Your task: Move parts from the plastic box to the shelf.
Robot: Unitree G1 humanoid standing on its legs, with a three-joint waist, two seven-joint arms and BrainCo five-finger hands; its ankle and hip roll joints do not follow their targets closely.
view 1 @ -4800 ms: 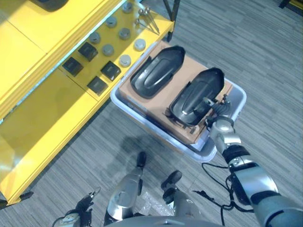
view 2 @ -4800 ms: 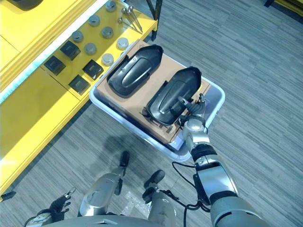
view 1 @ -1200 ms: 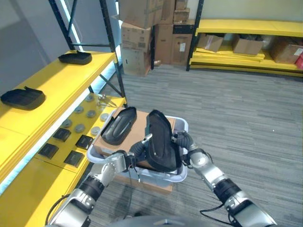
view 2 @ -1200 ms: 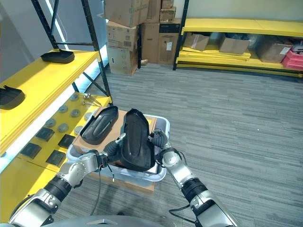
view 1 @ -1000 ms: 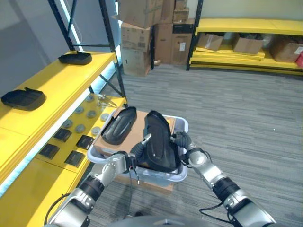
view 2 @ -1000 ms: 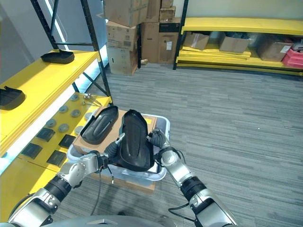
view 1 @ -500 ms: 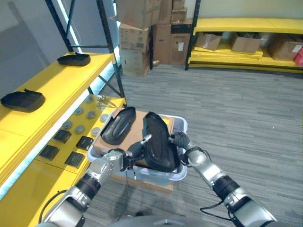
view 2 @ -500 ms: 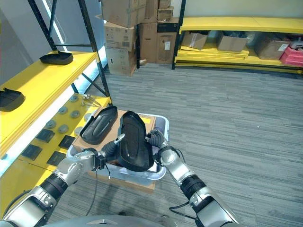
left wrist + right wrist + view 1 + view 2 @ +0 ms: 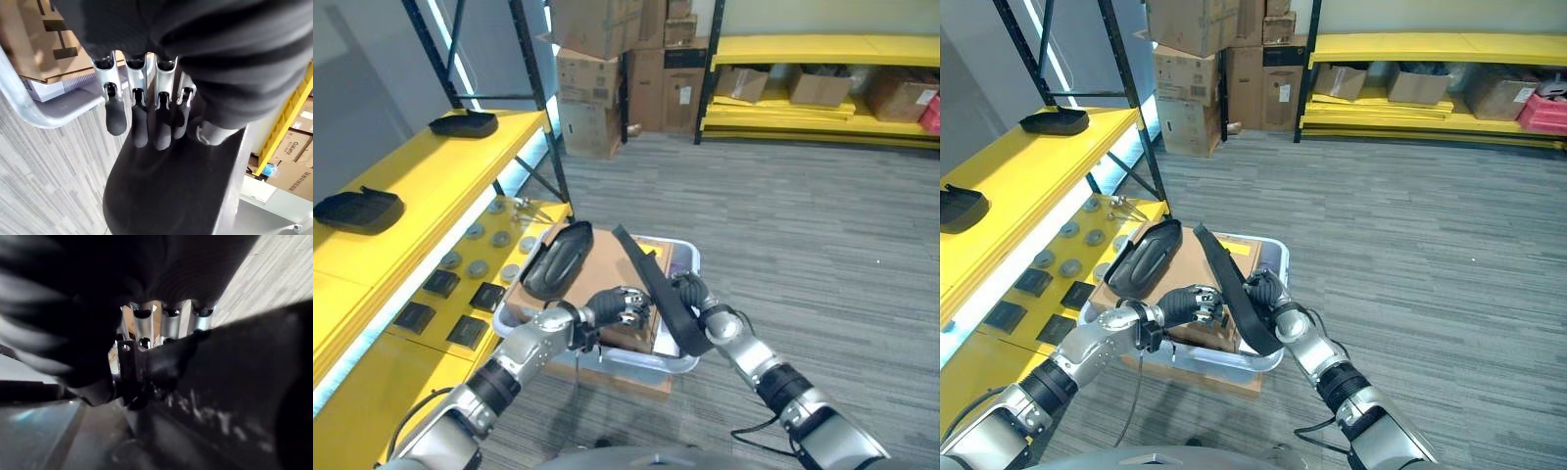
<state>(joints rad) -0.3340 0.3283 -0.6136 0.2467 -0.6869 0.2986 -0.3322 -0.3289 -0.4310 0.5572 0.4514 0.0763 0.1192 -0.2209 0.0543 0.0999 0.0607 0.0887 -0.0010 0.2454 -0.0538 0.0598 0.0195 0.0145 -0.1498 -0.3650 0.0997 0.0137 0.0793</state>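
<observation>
We reach both arms over the plastic box (image 9: 685, 364). Our right hand (image 9: 693, 294) curls round the black part (image 9: 656, 294), holding it on edge above the box's near right corner. Our left hand (image 9: 619, 304) rests beside it over the box, fingers (image 9: 139, 128) bent loosely against the part's surface. A second part (image 9: 558, 259) lies on the cardboard (image 9: 602, 262) in the box, towards the shelf (image 9: 431, 186).

Open yellow shelf (image 9: 431, 181) top between two black parts: near part (image 9: 357, 209) and far part (image 9: 463, 123). A black upright post (image 9: 536, 88) stands at the shelf's corner. The lower shelf level (image 9: 416, 338) carries small parts (image 9: 470, 284). Grey floor (image 9: 803, 235) lies open to the right of the plastic box (image 9: 690, 264).
</observation>
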